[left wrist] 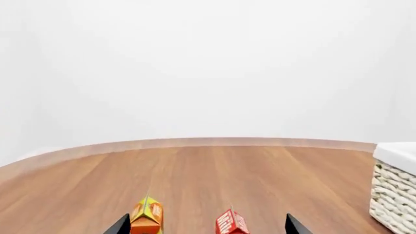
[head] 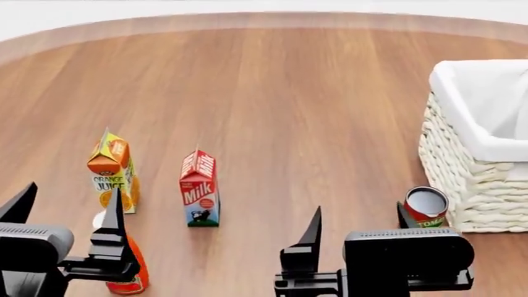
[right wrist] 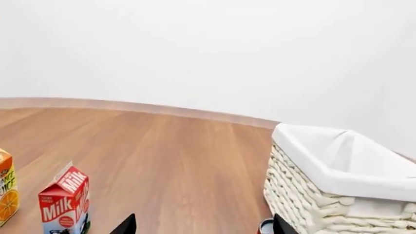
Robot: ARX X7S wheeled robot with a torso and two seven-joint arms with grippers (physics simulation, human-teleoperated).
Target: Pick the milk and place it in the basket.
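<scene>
Head view shows the milk standing upright on the wooden counter, ahead of and between the two tools. Left tool sits low at the near edge with its black fingers spread wide and nothing between them; the milk stands ahead of it toward the right tool's side, and an orange juice carton stands just ahead of it. A red bottle stands right by its inner finger, partly hidden. Right tool is likewise open wide and empty, with the milk ahead of it toward the left tool's side. A red can stands just ahead of its outer finger, close against the basket. This wicker basket with its white liner lies ahead of the right tool on its outer side, well apart from the milk.
</scene>
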